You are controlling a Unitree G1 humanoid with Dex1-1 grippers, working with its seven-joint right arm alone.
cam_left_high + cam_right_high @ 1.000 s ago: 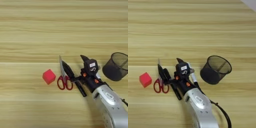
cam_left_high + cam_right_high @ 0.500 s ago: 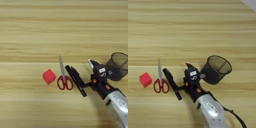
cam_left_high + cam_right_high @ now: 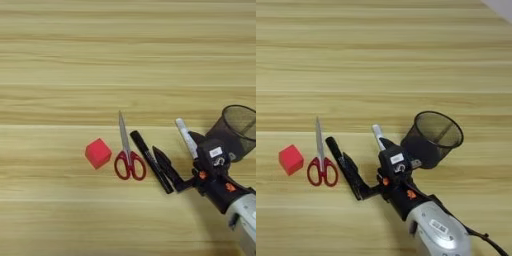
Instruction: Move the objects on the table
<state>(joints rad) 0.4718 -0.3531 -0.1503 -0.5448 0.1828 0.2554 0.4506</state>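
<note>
A small red cube (image 3: pixel 98 153) lies on the wooden table (image 3: pixel 125 60), left of centre. A long black marker (image 3: pixel 150 161) lies slanted just right of it. A white-barrelled marker (image 3: pixel 186 137) lies further right, beside the round black mesh pen cup (image 3: pixel 431 137), which stands upright. My right gripper (image 3: pixel 175 142) is open low over the table. Its left finger (image 3: pixel 166 166) lies alongside the black marker, and its right finger sits just right of the white marker. The white marker lies between the spread fingers, not gripped.
Red-handled scissors (image 3: pixel 128 161) lie between the cube and the black marker, blades pointing away from me. My silver forearm (image 3: pixel 438 230) enters from the bottom right corner.
My arm has swung right, from over the scissors and black marker toward the pen cup. The white marker now shows between the fingers. The objects have not moved.
</note>
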